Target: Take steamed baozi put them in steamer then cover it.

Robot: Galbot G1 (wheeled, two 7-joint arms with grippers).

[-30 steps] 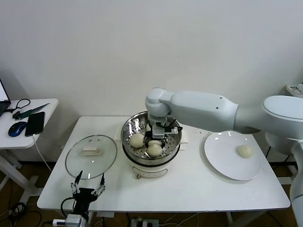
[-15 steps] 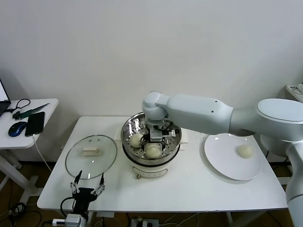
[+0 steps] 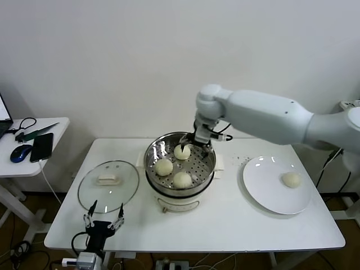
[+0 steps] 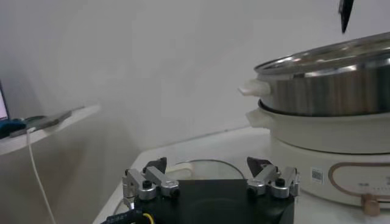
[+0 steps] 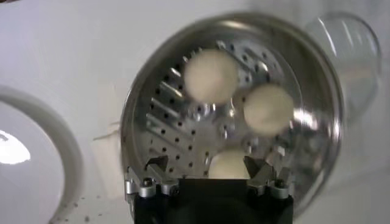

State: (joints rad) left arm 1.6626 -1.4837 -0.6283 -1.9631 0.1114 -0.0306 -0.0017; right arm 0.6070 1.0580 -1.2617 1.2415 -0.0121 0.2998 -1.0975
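The right gripper (image 3: 193, 144) is hanging open and empty just above the far rim of the steamer (image 3: 153, 169), its fingers pointing down, the wrist bending up into an arm that is reaching in from the right. A second ago this gripper was down inside the basket among the buns; it has now lifted out and shifted back toward the far rim. Three baozi are lying in the steamer: one at the far side (image 3: 181, 152) directly below the gripper, one at the left (image 3: 163, 167), one at the near side (image 3: 181, 179). The fourth baozi (image 3: 291, 179) is sitting on the plate (image 3: 264, 191) at the right. The cover (image 3: 108, 185) is lying on the table (image 3: 236, 225) left of the steamer. The left gripper (image 3: 104, 217) is waiting open at the table's near edge, unmoved.
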